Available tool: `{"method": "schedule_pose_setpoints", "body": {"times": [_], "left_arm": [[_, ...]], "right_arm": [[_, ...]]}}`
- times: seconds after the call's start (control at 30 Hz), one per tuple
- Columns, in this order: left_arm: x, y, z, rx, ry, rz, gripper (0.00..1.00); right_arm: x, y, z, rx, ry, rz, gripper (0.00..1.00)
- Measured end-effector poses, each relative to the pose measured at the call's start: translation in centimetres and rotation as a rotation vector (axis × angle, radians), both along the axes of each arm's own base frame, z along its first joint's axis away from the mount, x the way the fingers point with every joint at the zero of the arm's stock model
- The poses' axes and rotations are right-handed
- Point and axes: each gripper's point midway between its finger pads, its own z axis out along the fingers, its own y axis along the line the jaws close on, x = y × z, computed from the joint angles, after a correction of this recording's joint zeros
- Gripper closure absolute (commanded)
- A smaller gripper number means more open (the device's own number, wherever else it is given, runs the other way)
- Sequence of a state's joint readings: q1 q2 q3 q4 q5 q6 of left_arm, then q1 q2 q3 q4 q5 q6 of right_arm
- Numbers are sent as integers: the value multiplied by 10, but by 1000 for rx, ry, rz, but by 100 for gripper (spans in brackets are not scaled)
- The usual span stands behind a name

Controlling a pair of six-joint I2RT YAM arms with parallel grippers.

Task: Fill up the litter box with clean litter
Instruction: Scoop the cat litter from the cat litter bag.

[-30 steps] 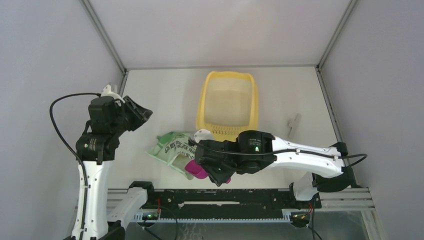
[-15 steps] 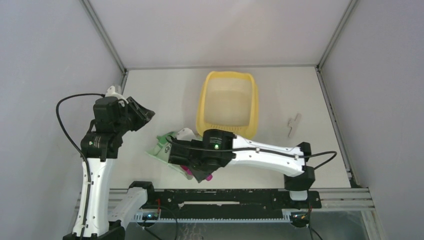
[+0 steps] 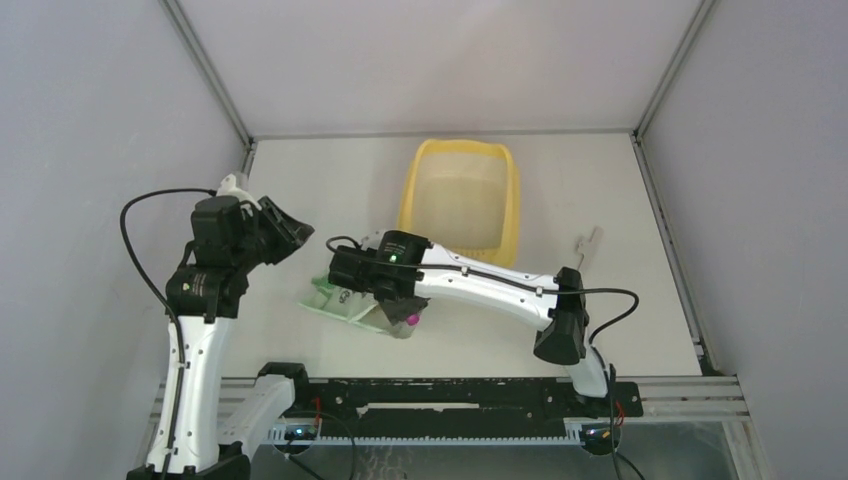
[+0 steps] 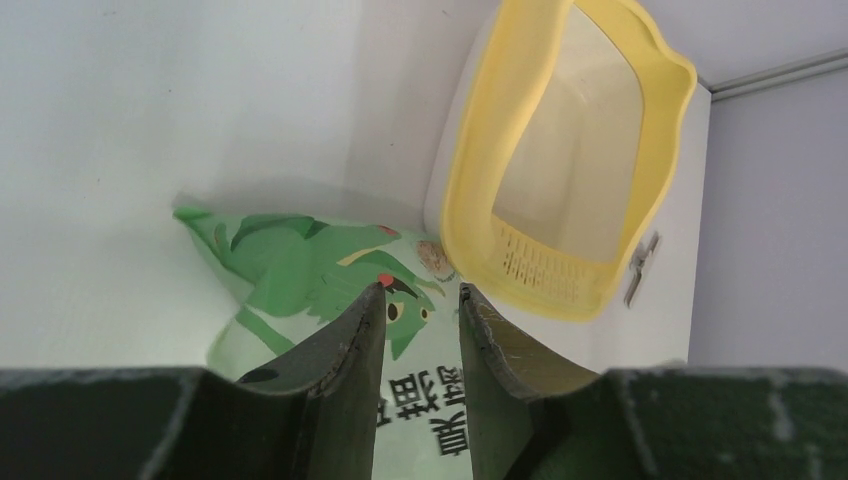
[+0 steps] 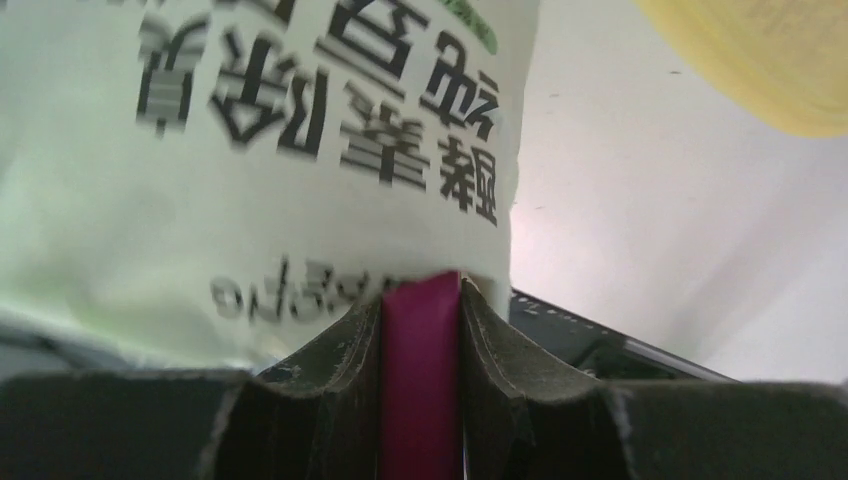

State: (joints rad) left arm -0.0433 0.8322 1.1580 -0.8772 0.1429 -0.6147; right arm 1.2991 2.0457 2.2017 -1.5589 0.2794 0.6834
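The yellow litter box [image 3: 410,205] stands at the back centre, its pale inside showing no granules that I can make out; the clean litter is hidden. A light green printed bag [image 3: 330,298] lies in front of it to the left. My right gripper [image 5: 420,285] is shut on the handle of a magenta scoop [image 5: 420,380], whose far end is hidden against the bag [image 5: 250,150]. From above, the scoop [image 3: 408,320] shows just below the right wrist. My left gripper [image 4: 420,290] hangs open above the bag [image 4: 300,260], nothing between its fingers, with the litter box [image 4: 470,190] beyond.
A small grey object [image 3: 588,245] lies on the table right of the litter box. The black rail [image 3: 450,395] runs along the near edge. The right arm stretches across the front of the table. Grey walls close in both sides.
My right arm has swung left and away from the front rail, carrying the scoop to the bag's near end. The left arm shifted slightly right, its gripper unchanged.
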Motion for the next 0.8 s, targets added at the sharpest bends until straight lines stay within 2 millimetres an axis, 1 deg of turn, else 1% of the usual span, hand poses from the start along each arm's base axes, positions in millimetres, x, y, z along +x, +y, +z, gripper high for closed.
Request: {"method": "schedule_pose_setpoints", "body": {"times": [0.07, 0.1, 0.13, 0.2, 0.27, 0.33, 0.43, 0.5, 0.6, 0.67, 0.7, 0.8], "left_arm": [[-1, 0, 1, 2, -6, -2, 62], [-1, 0, 2, 1, -8, -3, 62], [-1, 0, 2, 0, -10, -4, 62], [-2, -2, 3, -4, -13, -10, 62], [-1, -2, 3, -6, -16, -13, 62], [-2, -3, 1, -7, -13, -15, 62], [-2, -3, 0, -7, -11, -15, 62], [-2, -2, 0, -6, -11, -13, 62], [-2, -1, -1, -3, -11, -8, 62], [-1, 0, -3, 1, -5, -2, 62], [-1, 1, -4, 4, -2, 1, 63], [0, 3, -11, 11, 18, 11, 63]], "right_arm": [[10, -14, -8, -49, -20, -24, 100], [15, -24, -13, -77, -32, -38, 100], [19, -31, -15, -94, -39, -48, 100], [24, -47, -14, -107, -54, -62, 100], [24, -54, -7, -92, -61, -53, 100], [18, -59, 1, -75, -68, -32, 100], [4, -52, 5, -46, -54, 18, 100], [-12, -45, 0, -38, -24, 59, 100], [-36, -42, -16, -39, 40, 108, 100], [-48, -48, -24, -33, 83, 124, 100], [-54, -54, -27, -26, 106, 127, 100], [-54, -72, -23, 26, 135, 100, 100]]}}
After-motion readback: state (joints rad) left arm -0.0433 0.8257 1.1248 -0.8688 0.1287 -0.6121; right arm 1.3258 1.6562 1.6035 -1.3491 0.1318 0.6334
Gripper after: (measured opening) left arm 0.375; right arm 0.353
